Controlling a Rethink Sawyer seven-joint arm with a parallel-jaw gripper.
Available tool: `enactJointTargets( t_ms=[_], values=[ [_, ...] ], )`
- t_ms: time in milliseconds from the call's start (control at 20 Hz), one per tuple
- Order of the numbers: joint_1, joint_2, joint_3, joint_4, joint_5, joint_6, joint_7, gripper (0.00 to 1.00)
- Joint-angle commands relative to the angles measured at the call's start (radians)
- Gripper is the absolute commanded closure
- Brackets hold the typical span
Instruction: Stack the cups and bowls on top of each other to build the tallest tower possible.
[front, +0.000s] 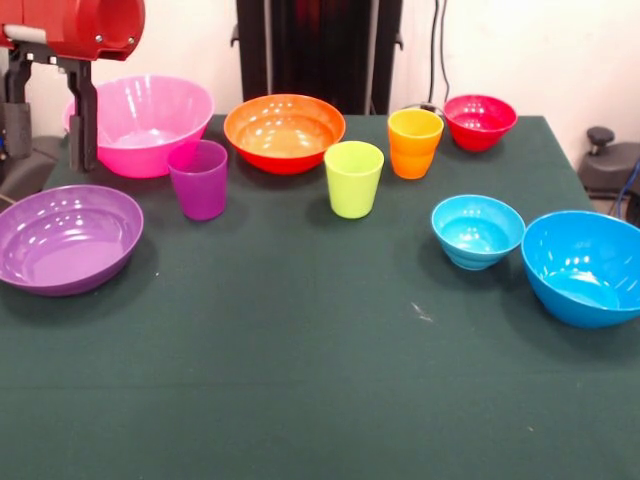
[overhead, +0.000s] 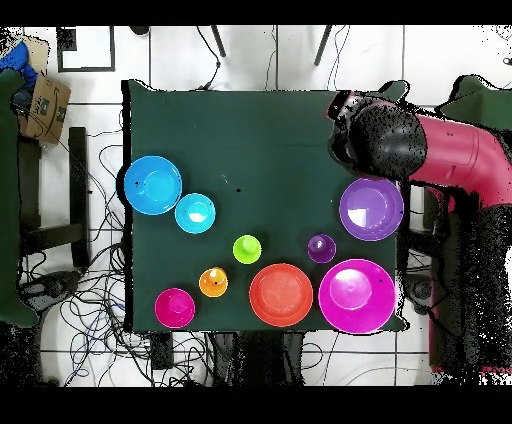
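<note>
Nothing is stacked; every piece stands alone on the green table (front: 300, 380). Along the far row are a big pink bowl (front: 140, 122), an orange bowl (front: 284, 130), an orange cup (front: 414, 142) and a small red bowl (front: 480, 121). Nearer stand a purple cup (front: 198, 178) and a lime green cup (front: 354, 178). A shallow purple bowl (front: 65, 238) lies at the left, with a small light blue bowl (front: 477, 230) and a big blue bowl (front: 585, 265) at the right. My gripper (front: 48, 150) hangs open and empty at the far left, high above the table.
From overhead the red arm (overhead: 450, 150) reaches over the table's right edge, above the purple bowl (overhead: 371, 208). A cardboard box (overhead: 45, 108) and loose cables (overhead: 95, 300) lie on the floor to the left. The big blue bowl (overhead: 153, 184) sits close to the left table edge.
</note>
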Motion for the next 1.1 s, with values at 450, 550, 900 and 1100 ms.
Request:
enactJointTargets(
  t_ms=[450,550,900,1100],
  values=[
    [0.069,-0.010,0.003,0.037,-0.052,0.128,-0.122,0.00],
    [0.079,-0.011,-0.006,0.029,-0.054,0.139,-0.112,0.00],
    [0.203,-0.065,-0.133,0.055,-0.054,0.179,0.102,0.00],
    [0.277,-0.078,-0.221,0.091,-0.014,0.179,0.238,0.00]
  ],
)
